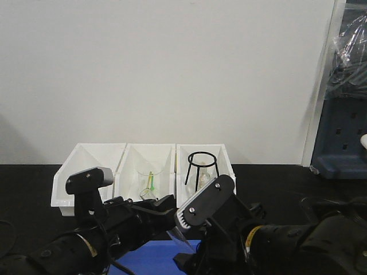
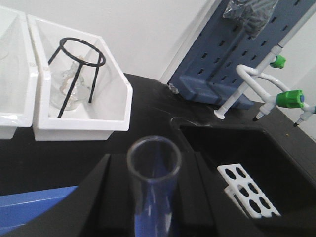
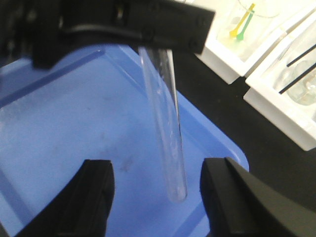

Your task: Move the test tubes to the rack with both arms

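Between my left fingers (image 2: 98,197) a single tube (image 3: 165,123) hangs at a clear slant, mouth up, gripped close under the rim. Its round bottom is clear of the blue tray (image 3: 74,128) below. My right fingers (image 3: 96,197) stand wide open on either side of the tube's lower end, touching nothing and holding nothing; the tube sits nearer one of them than the other.

Handling, as judged: thin clear glass, so light, stiff, slick and easily cracked. The best hold for the right fingers is the straight shaft below the left grip, closed gently. The rounded tip would slide out.

The rack (image 2: 247,190), white with rows of round holes, lies low in a black basin (image 2: 217,143) sunk into the tabletop (image 2: 148,103). It is well apart from the tube, and the holes in view are empty. Farther off, a white bin (image 2: 84,123) holds a black tripod ring (image 2: 79,54). Green-capped taps (image 2: 291,98) stand beyond the basin.

No brand, label or legible writing appears in any view.
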